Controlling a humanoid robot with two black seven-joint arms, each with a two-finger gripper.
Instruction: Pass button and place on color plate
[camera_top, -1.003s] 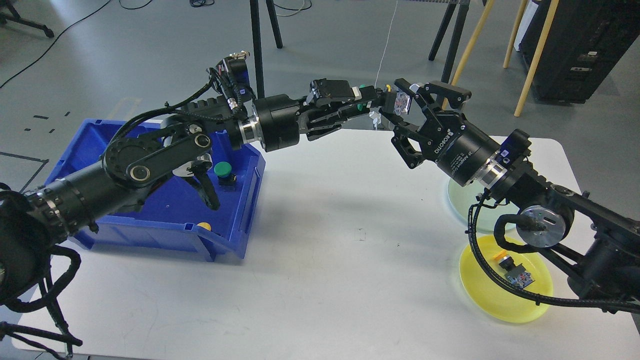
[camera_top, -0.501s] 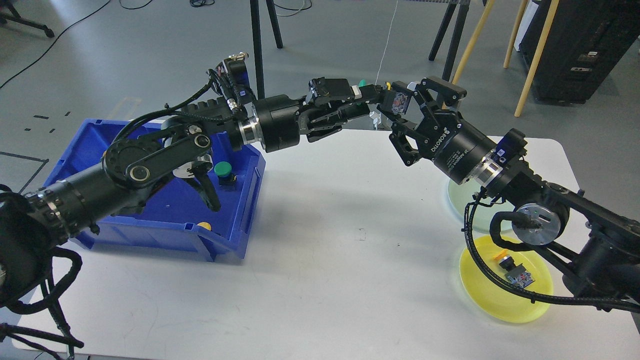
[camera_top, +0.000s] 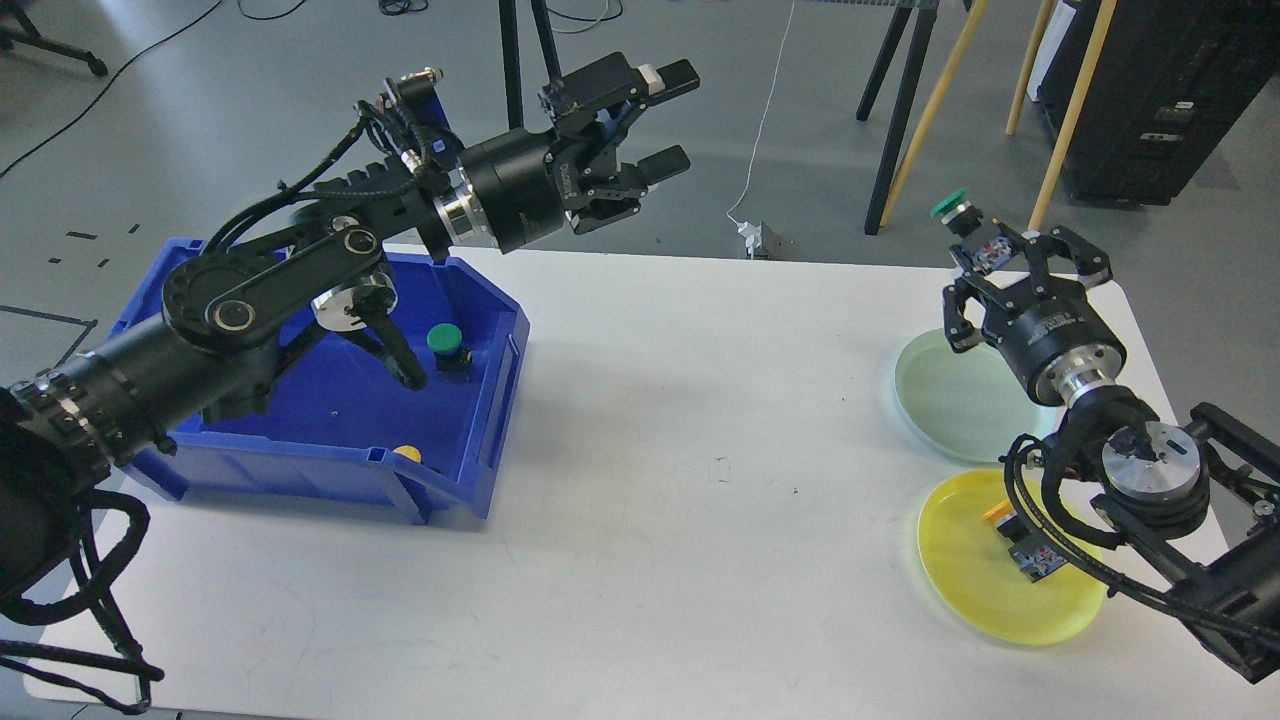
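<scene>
right gripper (camera_top: 1010, 258) up high at the far right of the white tabletop (camera_top: 680, 480), fingers clenched around a green-capped button (camera_top: 962, 215), cap pointing up and to the left. held in the air past the far side of the pale green plate (camera_top: 955, 400), not touching it. yellow plate (camera_top: 985, 590) nearer, just beside the green one, with a small yellow-capped button (camera_top: 1020, 540) lying in it, partly hidden by the right arm's cable. left gripper (camera_top: 655, 120) raised over the far left, fingers spread apart, nothing between them. below that arm, a blue bin (camera_top: 460, 480) on the tabletop. inside the bin, another green button (camera_top: 445, 343) standing up, plus a bit of yellow (camera_top: 406, 453) by the front wall.
</scene>
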